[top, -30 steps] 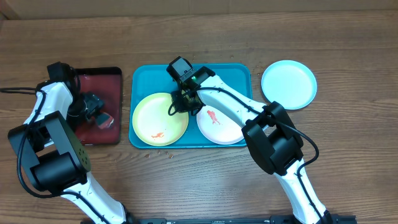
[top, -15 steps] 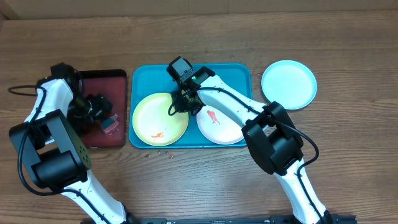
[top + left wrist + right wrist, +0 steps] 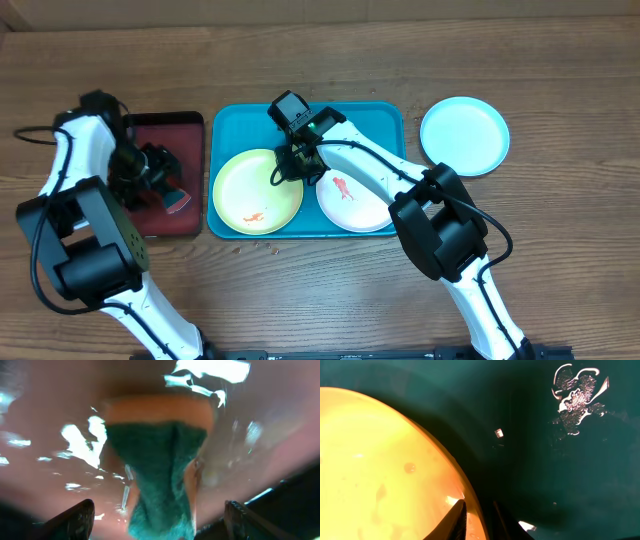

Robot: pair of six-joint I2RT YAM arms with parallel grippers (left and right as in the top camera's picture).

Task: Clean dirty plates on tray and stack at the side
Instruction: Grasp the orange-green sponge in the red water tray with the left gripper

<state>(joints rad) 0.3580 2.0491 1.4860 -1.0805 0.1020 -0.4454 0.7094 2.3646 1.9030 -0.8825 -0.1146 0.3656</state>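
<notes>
Left gripper: I'm watching the left gripper (image 3: 160,522) hanging over the dark red tray (image 3: 185,130). Its fingers (image 3: 75,520) are spread wide on either side of the sponge (image 3: 160,460) and, as far as I can tell, touching neither side.
Right gripper: I'm seeing the right gripper (image 3: 290,168) sitting at the upper right edge of the yellow-green plate (image 3: 250,185). The fingers are drawn close together, one inside the rim and one outside, and I'm reading that as a pinch on the rim.
Where the plates are: the yellow-green plate is lying on the left half of the teal tray (image 3: 380,115). The white plate (image 3: 365,210) is just beside it on the right half, and both are showing orange-red smears. The light blue plate (image 3: 464,135) is resting off the tray on the wooden table (image 3: 560,250).
How the plate will handle: I'm judging it light, stiff and glossy, so probably slippery. Held at one edge, it is likely to droop or twist, so I'm favouring a deep bite on the rim.
How the sponge will handle: I'm expecting it to be soft and squashy, with its green scrub face up. I'm planning to take it across its orange sides.
</notes>
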